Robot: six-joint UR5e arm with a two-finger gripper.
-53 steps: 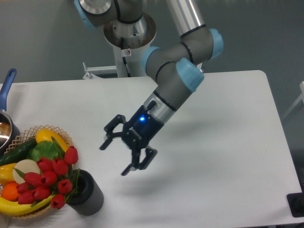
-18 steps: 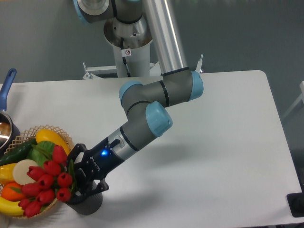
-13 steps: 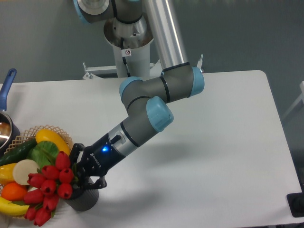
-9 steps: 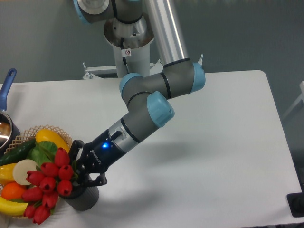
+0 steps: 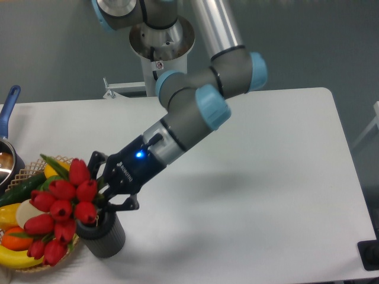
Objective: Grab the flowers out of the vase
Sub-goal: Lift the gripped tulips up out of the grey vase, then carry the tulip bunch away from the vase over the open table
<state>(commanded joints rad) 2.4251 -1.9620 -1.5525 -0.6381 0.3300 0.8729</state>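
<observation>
This looked like a robotics lab or test bench: the arm [image 5: 201, 100] was bolted on a metal pedestal [image 5: 161, 53] behind a plain white table [image 5: 278, 177], against a bare grey wall [image 5: 308, 41]. Left of the gripper [image 5: 109, 192] sat staged props, a wicker basket [image 5: 23, 174] of fake produce and a pot [image 5: 6, 157].

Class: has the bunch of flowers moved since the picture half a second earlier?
Yes. The flowers have risen, judged against the basket, with the gripper shut on their stems above the vase.

Flower heads above vase [image 5: 103, 235], stems seemingly still in it; gripper [image 5: 105, 188] right.
</observation>
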